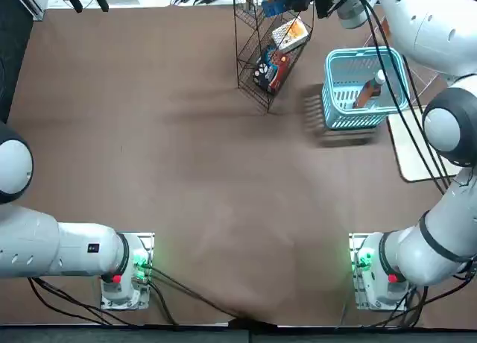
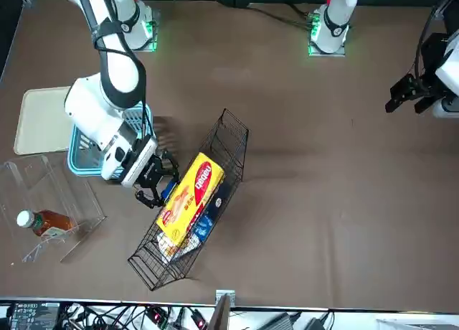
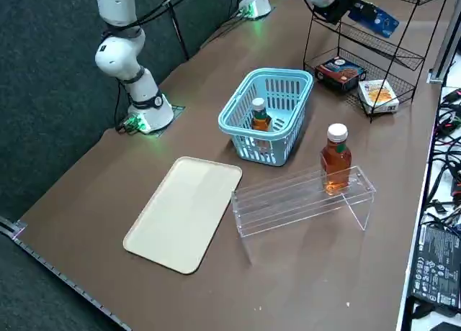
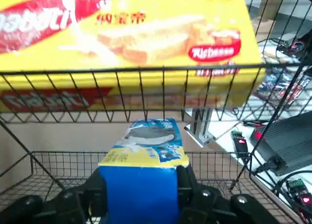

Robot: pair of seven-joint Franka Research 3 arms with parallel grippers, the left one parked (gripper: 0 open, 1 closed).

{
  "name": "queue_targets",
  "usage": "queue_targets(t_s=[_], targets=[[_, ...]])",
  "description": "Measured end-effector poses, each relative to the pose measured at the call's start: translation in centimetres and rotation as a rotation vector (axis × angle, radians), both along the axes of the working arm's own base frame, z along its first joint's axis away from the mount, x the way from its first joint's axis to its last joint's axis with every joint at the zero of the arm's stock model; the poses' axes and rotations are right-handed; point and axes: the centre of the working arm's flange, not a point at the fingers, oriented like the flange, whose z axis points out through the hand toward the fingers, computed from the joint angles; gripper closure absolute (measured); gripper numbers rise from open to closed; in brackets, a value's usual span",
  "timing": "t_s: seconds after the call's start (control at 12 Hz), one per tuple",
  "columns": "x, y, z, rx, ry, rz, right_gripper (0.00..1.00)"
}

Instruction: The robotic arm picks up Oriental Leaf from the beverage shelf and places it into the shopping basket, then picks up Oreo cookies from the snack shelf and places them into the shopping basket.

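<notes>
Blue Oreo cookies (image 4: pixel 141 190) sit clamped between the fingers of the right gripper (image 4: pixel 141 195), at the black wire snack shelf (image 4: pixel 53 173); inside the shopping basket (image 3: pixel 241 133) stands the Oriental Leaf (image 3: pixel 261 119).

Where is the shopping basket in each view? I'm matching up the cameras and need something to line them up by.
Top view: upper right, the shopping basket beside the snack shelf.
Front view: left of centre, partly behind the robotic arm.
Right side view: upper middle, between the white tray and the snack shelf.
Right wrist view: not visible.
Shared landmark: the snack shelf, whose wires show in all four.
</notes>
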Motion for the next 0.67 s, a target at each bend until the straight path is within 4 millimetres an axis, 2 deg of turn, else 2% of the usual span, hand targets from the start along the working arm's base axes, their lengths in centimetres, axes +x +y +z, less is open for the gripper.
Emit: queue_targets(t_s=[0.42,0.67], targets=[[-0.1,-0.2,1.2,0.007,-0.016,-0.004,0.39],[-0.6,-1.6,2.1,0.006,-0.019,-0.02,0.39]])
